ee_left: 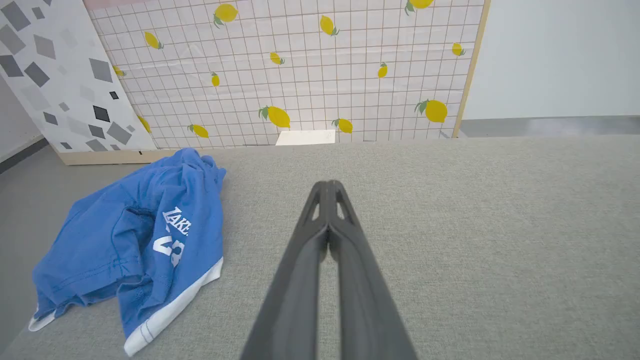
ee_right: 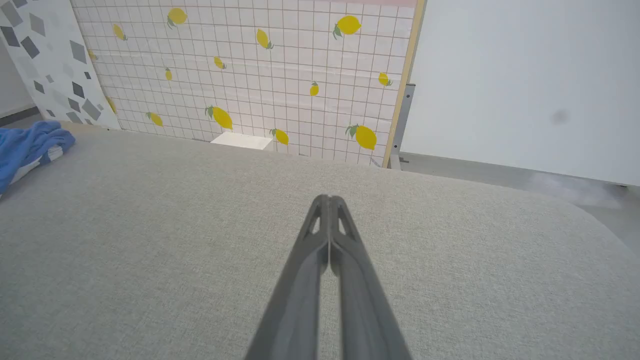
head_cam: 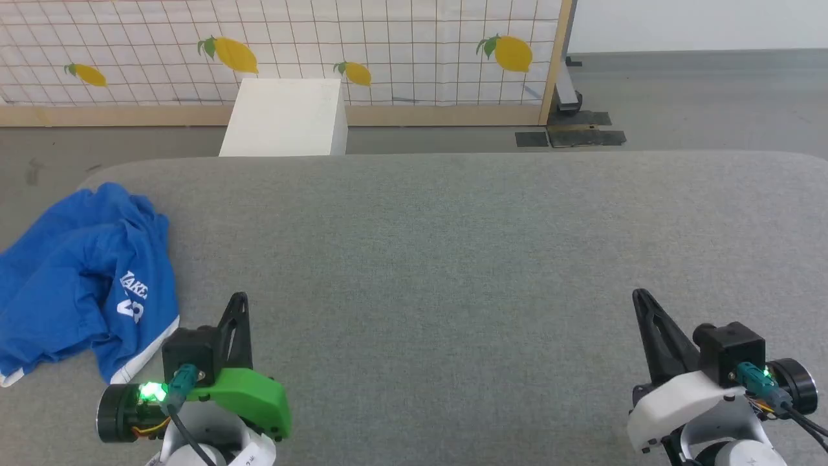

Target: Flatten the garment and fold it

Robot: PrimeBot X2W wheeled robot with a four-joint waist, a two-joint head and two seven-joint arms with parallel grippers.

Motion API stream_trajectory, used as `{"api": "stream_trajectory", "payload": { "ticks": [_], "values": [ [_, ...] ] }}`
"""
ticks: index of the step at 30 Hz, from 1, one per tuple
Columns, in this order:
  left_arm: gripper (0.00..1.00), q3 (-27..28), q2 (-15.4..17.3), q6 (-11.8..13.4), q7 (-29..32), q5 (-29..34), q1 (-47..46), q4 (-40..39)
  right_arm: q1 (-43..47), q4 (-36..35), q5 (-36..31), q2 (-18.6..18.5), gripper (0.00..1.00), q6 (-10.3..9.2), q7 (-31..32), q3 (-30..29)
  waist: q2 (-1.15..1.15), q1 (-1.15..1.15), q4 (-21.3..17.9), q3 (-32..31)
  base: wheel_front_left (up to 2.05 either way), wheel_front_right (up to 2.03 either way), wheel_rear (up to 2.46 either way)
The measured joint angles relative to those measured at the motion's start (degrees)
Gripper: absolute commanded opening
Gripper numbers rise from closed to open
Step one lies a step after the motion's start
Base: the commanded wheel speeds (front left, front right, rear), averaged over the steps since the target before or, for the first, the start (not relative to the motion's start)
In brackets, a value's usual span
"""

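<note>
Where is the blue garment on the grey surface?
In the head view the garment lies crumpled at the left edge of the grey surface, left of the left gripper, far from the right gripper.

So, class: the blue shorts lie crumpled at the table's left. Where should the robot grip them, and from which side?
Probably the white-trimmed hem corner of the shorts, with the left gripper coming from the table's middle: that edge lies flat and exposed nearest it, while the rest is bunched. Its jaws are shut, so open first.

The tabletop is open from its middle to its right edge; the crumpled garment blocks the left edge.
</note>
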Motion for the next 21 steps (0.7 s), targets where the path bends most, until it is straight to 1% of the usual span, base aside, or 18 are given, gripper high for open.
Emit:
{"api": "stream_trajectory", "payload": {
  "ticks": [21],
  "values": [
    [0.0, 0.0, 0.0, 0.0, 0.0, 0.0, 0.0, 0.0, 0.0, 0.0, 0.0, 0.0, 0.0, 0.0, 0.0, 0.0, 0.0, 0.0, 0.0, 0.0, 0.0, 0.0, 0.0]
  ]
}}
